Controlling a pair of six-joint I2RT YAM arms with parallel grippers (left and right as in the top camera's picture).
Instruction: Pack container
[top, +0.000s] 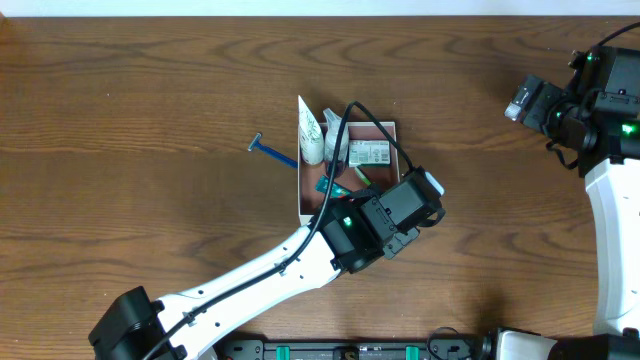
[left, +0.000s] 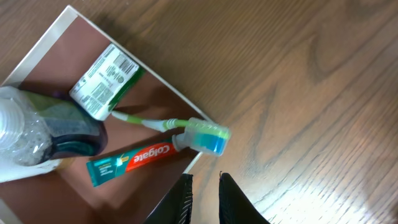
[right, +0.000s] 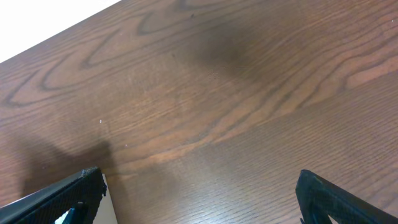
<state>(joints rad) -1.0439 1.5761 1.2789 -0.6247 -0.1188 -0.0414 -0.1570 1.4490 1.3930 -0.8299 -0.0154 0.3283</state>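
Note:
The container (left: 166, 86) is a shallow box with white walls and a reddish-pink inside, seen at the table's middle (top: 301, 186) in the overhead view. In it lie a red and teal toothpaste tube (left: 134, 160), a green toothbrush (left: 202, 135) with a blue cap resting at the box corner, a green and white packet (left: 102, 81) and a clear bottle (left: 25, 134). My left gripper (left: 205, 190) hovers above that corner, jaws nearly together with nothing between them. My right gripper (right: 199, 193) stands wide open over bare table at the far right (top: 530, 100).
A blue razor (top: 267, 149) lies on the wood just left of the box. A white tube (top: 311, 130) leans at the box's upper left corner. My left arm (top: 300, 265) reaches in from the lower left and covers the box's lower right part.

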